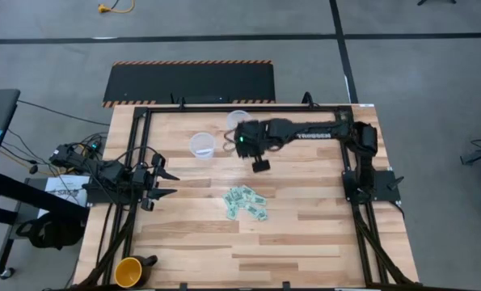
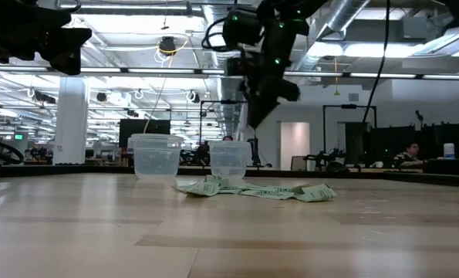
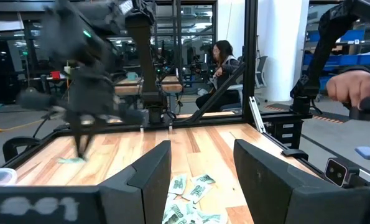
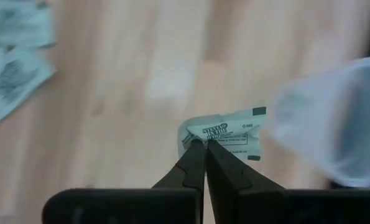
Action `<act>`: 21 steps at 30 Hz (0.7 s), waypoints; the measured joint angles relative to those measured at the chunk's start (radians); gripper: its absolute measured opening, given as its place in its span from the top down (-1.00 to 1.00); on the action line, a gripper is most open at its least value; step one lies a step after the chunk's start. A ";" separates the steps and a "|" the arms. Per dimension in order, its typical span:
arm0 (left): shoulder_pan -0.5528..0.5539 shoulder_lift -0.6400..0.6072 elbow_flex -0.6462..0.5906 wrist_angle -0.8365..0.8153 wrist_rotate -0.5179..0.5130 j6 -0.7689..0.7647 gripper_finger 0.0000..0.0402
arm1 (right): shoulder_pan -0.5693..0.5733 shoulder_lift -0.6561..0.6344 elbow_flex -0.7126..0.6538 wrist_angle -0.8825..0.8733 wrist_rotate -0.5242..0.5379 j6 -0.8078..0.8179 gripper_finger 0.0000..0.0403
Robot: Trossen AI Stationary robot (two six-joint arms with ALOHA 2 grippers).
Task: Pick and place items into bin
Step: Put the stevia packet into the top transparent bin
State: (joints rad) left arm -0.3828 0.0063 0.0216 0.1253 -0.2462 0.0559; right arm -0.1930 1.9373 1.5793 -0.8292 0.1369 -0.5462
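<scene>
Right wrist view: your right gripper (image 4: 204, 148) has its fingers pinched tight on the corner of one packet (image 4: 225, 134), carried above the wood with a clear cup (image 4: 334, 118) just beside it. The print on that packet appears to read "Stevia In The Raw"; the finer lines under it are too small to make out.

From above, you see the right arm reaching across the table (image 1: 321, 242) toward two clear cups, one (image 1: 202, 145) to its left and the other (image 1: 238, 120) partly under the arm. Which of them serves as the bin cannot be told from here, but the left one has something pale in it.

The pile (image 1: 246, 203) of green-and-white packets lies near the table's middle, well apart from the cups, so by the look of it most of your job is left: this packet is not yet dropped, and many more wait.

Your left gripper (image 1: 161, 184) waits at the table's left edge, fingers partly open and holding nothing. White lettering runs along the right arm, reading "TROSSEN".
</scene>
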 joint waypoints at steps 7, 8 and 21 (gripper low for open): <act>0.000 0.000 0.000 0.000 0.000 0.000 0.17 | -0.122 0.000 0.108 0.049 -0.028 -0.060 1.00; 0.000 0.000 0.000 0.000 0.000 0.000 0.17 | -0.141 -0.001 0.114 0.064 -0.050 -0.064 1.00; 0.000 0.000 0.000 0.000 0.000 0.001 0.17 | -0.306 -0.001 0.118 0.213 -0.306 -0.027 1.00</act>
State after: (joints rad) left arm -0.3826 0.0067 0.0216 0.1249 -0.2459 0.0566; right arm -0.4993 1.9366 1.6970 -0.6157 -0.1690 -0.5737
